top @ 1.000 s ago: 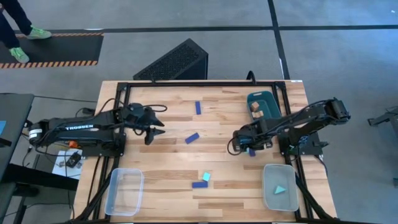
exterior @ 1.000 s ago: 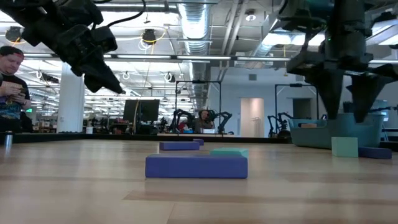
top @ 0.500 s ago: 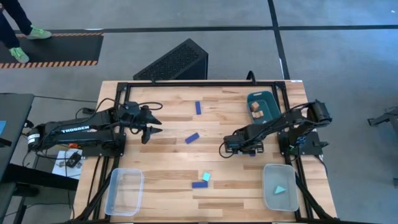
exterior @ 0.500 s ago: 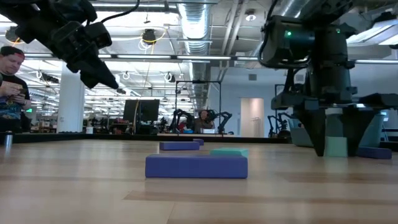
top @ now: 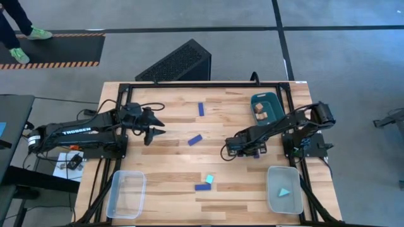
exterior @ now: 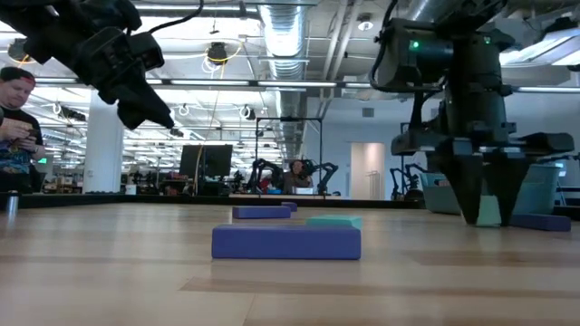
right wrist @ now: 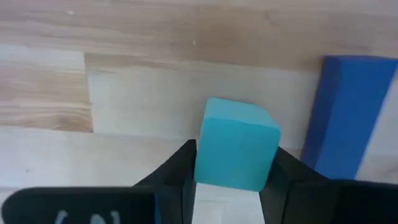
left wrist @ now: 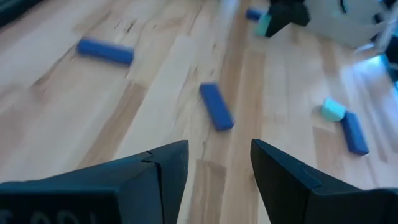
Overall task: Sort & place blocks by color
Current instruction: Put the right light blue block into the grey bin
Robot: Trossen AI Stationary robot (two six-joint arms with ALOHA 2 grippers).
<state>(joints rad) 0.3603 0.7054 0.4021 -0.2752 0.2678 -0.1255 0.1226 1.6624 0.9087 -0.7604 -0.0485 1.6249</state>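
Observation:
My right gripper (right wrist: 235, 163) points down at the table's right middle (top: 247, 149), shut on a light teal cube (right wrist: 237, 144) that stands on the wood. A dark blue bar (right wrist: 348, 115) lies right beside that cube. My left gripper (left wrist: 217, 155) hangs open above the table's left part (top: 158, 131) and holds nothing. Three more dark blue bars lie flat on the table: one far (top: 201, 109), one in the middle (top: 195, 139) and one near (top: 202, 186). The near bar touches a second teal cube (top: 209, 179). My right gripper pinches the teal cube by two opposite side faces (right wrist: 205, 155) between its two fingers. The fingers (exterior: 468, 195) come from above and point down. The cube sits upright with its underside on the table.
A dark teal bin (top: 266, 107) with pale wood pieces stands at the far right. A clear tray (top: 284, 189) with a teal wedge sits at the near right, and another clear tray (top: 126, 192) at the near left. A person stands beyond the table (exterior: 16, 127).
My right gripper has come down over the teal cube with its fingers wide, one on each side of it, then shut on it. The cube has stayed on the table.

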